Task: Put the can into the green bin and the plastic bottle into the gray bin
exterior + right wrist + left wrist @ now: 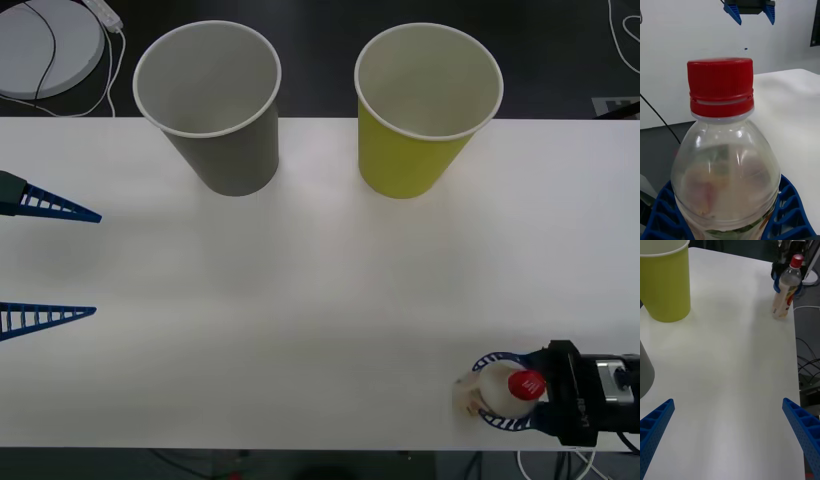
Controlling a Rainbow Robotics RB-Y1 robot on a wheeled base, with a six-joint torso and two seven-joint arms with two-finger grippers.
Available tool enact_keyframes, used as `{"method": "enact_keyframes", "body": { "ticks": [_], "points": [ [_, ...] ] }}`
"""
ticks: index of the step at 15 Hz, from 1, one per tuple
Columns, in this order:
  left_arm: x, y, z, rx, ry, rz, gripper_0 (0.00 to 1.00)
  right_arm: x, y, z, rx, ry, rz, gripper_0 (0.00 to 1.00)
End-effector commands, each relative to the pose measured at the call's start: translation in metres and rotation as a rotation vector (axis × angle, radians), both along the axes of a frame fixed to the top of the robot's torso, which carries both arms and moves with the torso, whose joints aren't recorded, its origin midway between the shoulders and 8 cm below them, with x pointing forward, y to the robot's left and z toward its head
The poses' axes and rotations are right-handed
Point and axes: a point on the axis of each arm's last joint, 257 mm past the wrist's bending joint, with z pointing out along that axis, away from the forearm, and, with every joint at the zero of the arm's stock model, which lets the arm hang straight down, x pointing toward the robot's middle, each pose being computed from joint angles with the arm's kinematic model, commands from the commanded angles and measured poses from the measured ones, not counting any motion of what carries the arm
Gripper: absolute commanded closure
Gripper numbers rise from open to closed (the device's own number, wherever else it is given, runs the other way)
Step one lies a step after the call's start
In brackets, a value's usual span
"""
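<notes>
The plastic bottle (497, 393), clear with a red cap, stands near the table's front right corner. My right gripper (503, 391) is shut on it, its blue fingers (790, 204) curved around the bottle (726, 168) below the shoulder. In the left wrist view the bottle (785, 292) leans slightly on the table. The gray bin (238, 160) and the green bin (405, 160) stand upright side by side at the back, both showing white insides. My left gripper (97, 265) hangs open at the table's left side, far from both bins. The can is out of view.
The white table (320, 300) spreads wide between the bins and the bottle. A round white disc (45, 45) with a cable lies on the floor behind the table's back left. Cables (805, 363) show beyond the table's front edge.
</notes>
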Motion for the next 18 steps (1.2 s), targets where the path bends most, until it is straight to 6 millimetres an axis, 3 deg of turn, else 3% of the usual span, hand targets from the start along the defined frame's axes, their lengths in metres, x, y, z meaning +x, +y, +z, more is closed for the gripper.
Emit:
{"method": "enact_keyframes", "body": {
  "ticks": [1,7,18],
  "points": [
    [0.000,0.000,0.000,0.000,0.000,0.000,0.00,0.002,-0.014,0.010,0.004,0.007,-0.035,1.00],
    [0.000,0.000,0.000,0.000,0.000,0.000,0.00,-0.002,-0.033,0.041,0.005,0.044,-0.108,1.00],
    [0.000,0.000,0.000,0.000,0.000,0.000,0.00,-0.010,-0.029,0.098,0.014,0.088,-0.188,1.00]
  ]
}}
